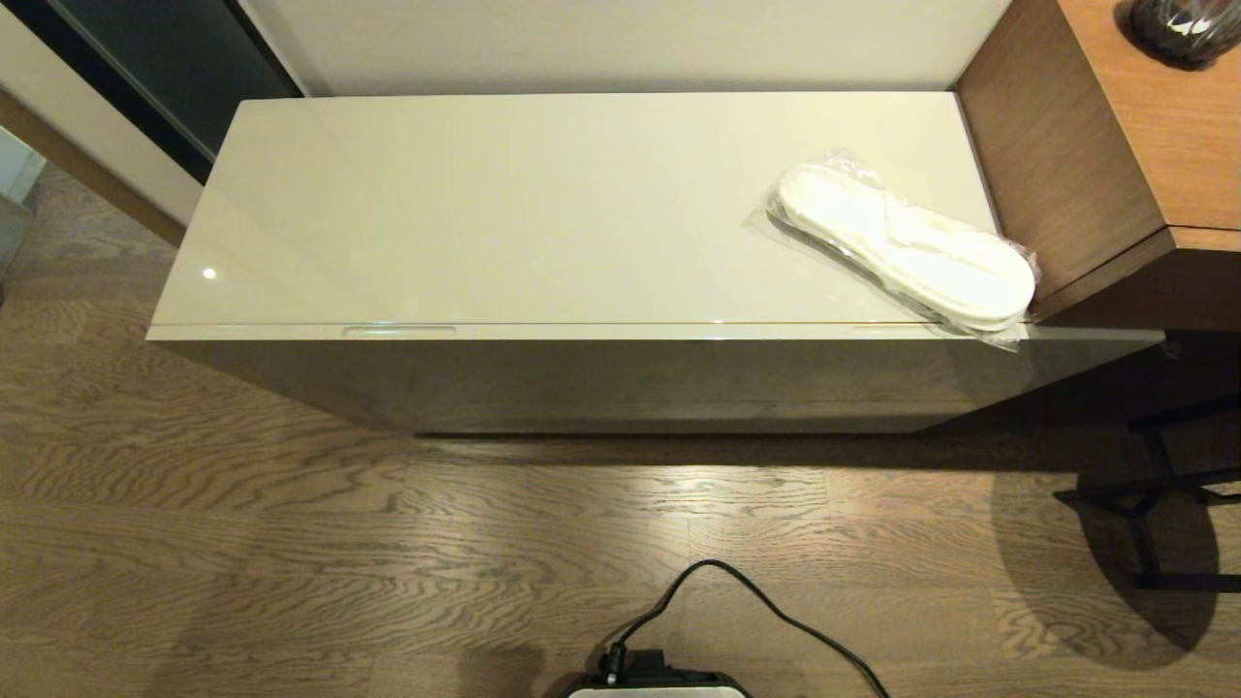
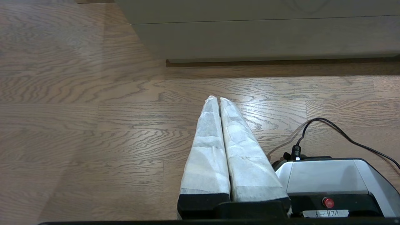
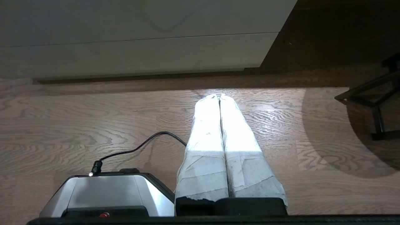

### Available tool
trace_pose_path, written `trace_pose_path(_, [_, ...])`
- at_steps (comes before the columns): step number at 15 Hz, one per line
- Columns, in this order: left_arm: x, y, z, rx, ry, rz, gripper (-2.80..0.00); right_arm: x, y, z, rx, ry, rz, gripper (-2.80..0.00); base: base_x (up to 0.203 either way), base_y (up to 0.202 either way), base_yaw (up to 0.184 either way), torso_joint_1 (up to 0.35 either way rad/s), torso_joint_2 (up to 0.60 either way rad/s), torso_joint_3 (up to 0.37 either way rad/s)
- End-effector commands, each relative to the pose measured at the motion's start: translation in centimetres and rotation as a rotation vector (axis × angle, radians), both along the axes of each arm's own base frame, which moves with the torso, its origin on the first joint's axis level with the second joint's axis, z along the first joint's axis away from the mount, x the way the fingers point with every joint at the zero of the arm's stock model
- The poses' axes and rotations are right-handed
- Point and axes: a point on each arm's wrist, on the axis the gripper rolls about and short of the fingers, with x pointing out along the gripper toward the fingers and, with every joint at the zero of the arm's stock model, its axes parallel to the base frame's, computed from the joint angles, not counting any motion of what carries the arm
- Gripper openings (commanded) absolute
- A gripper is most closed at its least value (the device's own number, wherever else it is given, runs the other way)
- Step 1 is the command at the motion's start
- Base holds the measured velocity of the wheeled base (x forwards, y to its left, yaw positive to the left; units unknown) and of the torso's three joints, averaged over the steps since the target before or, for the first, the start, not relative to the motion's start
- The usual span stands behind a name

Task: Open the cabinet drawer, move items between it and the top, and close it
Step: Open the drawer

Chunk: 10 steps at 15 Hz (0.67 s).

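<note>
While both arms are hanging low near the floor, nothing is standing between the robot and the cabinet. The top (image 1: pixel 504 204) is lying shiny and cream, long from side to side, with the slippers (image 1: pixel 906 242) in their clear bag sitting near its right end, slanted, the bag's corner poking just over the front edge. The cabinet drawer (image 1: pixel 620 333) is sitting shut, its thin front line running under the top's edge. A brown wood desk (image 1: pixel 1144 126) is standing against the right end of the cabinet, taller than it, with a dark round thing (image 1: pixel 1178 29) sitting on its far corner. Black chair legs (image 1: pixel 1154 494) are standing on the floor to the right. The wood floor (image 1: pixel 291 543) is showing wavy grain and a bright patch of light. A black cable (image 1: pixel 766 601) is curling out from the robot's base (image 1: pixel 654 683). Only the head view is showing the top and the slippers. The wrist views are showing the cabinet's low front and the floor instead. The left gripper (image 2: pixel 216 99) is pointing at the floor with its white wrapped fingers pressed together, holding nothing. The right gripper (image 3: pixel 218 96) is looking the same, fingers together and empty, with light shining on it.
</note>
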Motion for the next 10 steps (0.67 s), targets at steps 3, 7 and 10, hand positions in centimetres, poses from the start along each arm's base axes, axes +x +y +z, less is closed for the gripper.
trace_pose_path(3, [-0.01,0.00,0.01,0.008,0.002,-0.001,-2.80,0.01,0.00,-0.04,-0.003,0.001,0.000,-2.80,0.000,0.000,0.000,0.000,0.00,0.000])
trace_pose_path(7, [-0.01,-0.01,0.01,0.017,0.002,-0.003,-2.80,0.01,0.01,-0.04,-0.015,0.001,0.003,-2.80,0.000,0.000,0.000,0.000,0.00,0.000])
trace_pose_path(10, [-0.01,-0.01,0.01,0.014,0.002,-0.003,-2.80,0.01,0.00,-0.03,-0.012,0.000,-0.001,-2.80,0.000,0.000,0.000,0.000,0.00,0.000])
